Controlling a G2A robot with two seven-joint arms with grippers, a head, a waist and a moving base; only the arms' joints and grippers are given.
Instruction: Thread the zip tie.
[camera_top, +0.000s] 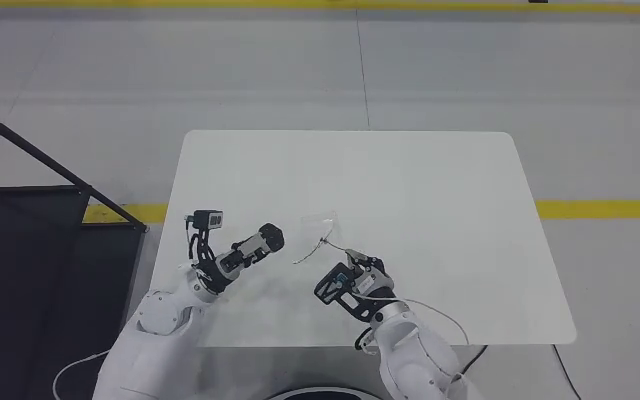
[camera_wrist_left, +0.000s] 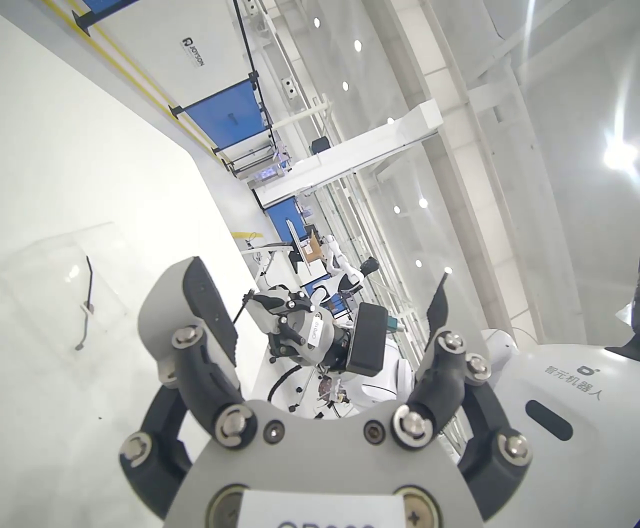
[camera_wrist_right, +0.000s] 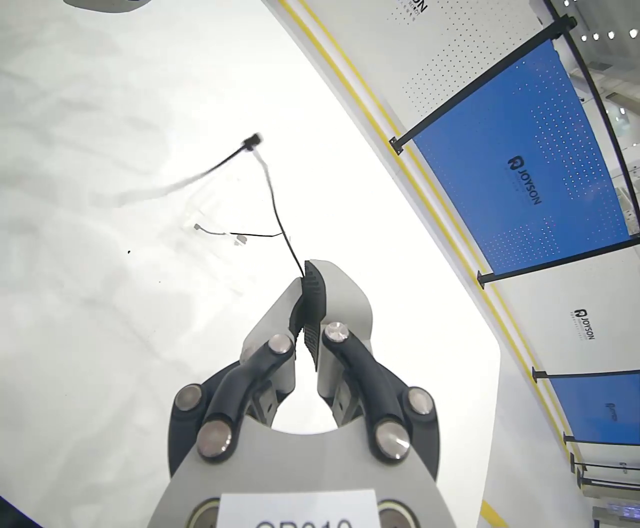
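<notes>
A thin black zip tie (camera_wrist_right: 272, 195) is held above the white table (camera_top: 430, 200). My right gripper (camera_wrist_right: 307, 272) is shut on its strap, and the strap runs up to the small square head (camera_wrist_right: 251, 141). From the head a blurred length trails off to one side. In the top view the zip tie (camera_top: 318, 245) hangs between the two arms, with the right gripper (camera_top: 353, 262) at its near end. My left gripper (camera_wrist_left: 325, 300) is open and holds nothing. It is level with the tie and a short way to the left of it (camera_top: 272, 237).
A clear plastic bag (camera_wrist_left: 65, 290) lies flat on the table under the tie, with another zip tie (camera_wrist_left: 88, 300) inside it. The same bag (camera_wrist_right: 220, 225) appears in the right wrist view. The table's near edge (camera_top: 400, 344) is well behind both grippers.
</notes>
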